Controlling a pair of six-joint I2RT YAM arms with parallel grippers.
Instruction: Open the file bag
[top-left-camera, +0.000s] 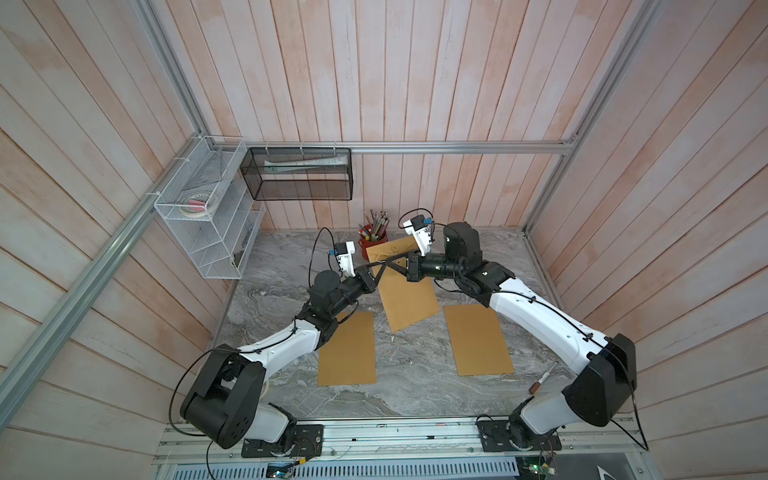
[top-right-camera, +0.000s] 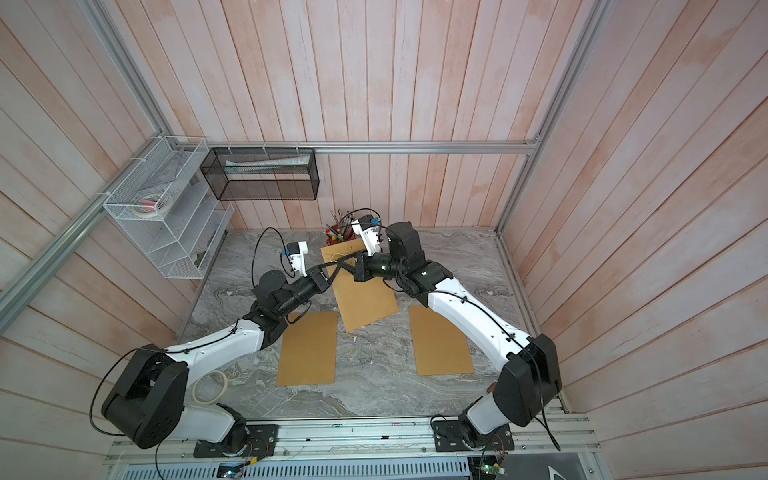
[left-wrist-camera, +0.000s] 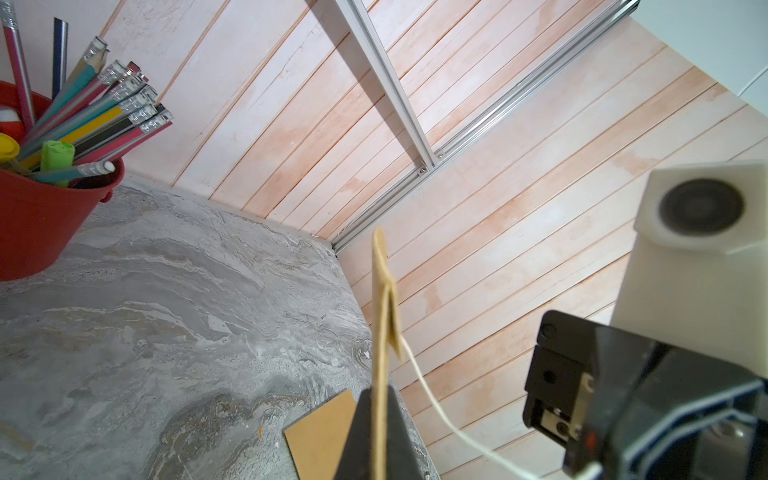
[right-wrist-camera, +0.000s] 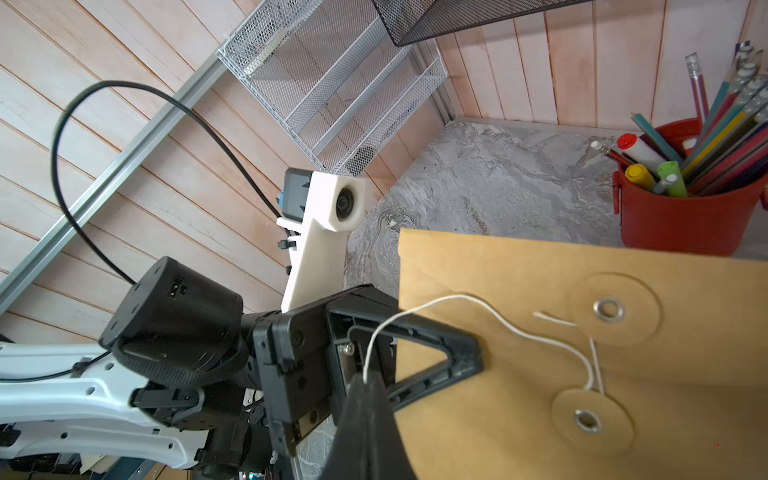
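Toward twelve o'clock above the grey marbled surface (top-left-camera: 415, 395), the file bag (top-left-camera: 411, 303) is held slanted. Its tied end points to eleven o'clock, just beside the red pencil pot (top-left-camera: 371, 248). Both claws meet at the bag's ten o'clock edge. The left claw (left-wrist-camera: 378, 411) is clenched on that edge, the paper pinched edge-on between its dark fingers. The right claw (right-wrist-camera: 365, 390) is clenched on the free end of the white string (right-wrist-camera: 478, 300), which arcs slackly back to the lower disc (right-wrist-camera: 592, 419).

The step in hand looks like undoing the string tie: one arm anchors the bag while the other draws the cord. The cord still runs under the upper disc (right-wrist-camera: 623, 332), but I cannot tell whether a turn is left under the lower one. The next move likely calls for leading the string off that disc under gentle tension, with the left grip firm so the bag does not swing. Only then can the mouth be folded back.

The bag is matte kraft paper, flat and thin at the edge. The discs are round paper washers with metal eyelets, and the cord is fine and limp. One kraft sheet (top-left-camera: 347, 349) lies flat at seven o'clock, a second kraft sheet (top-left-camera: 478, 345) at five.
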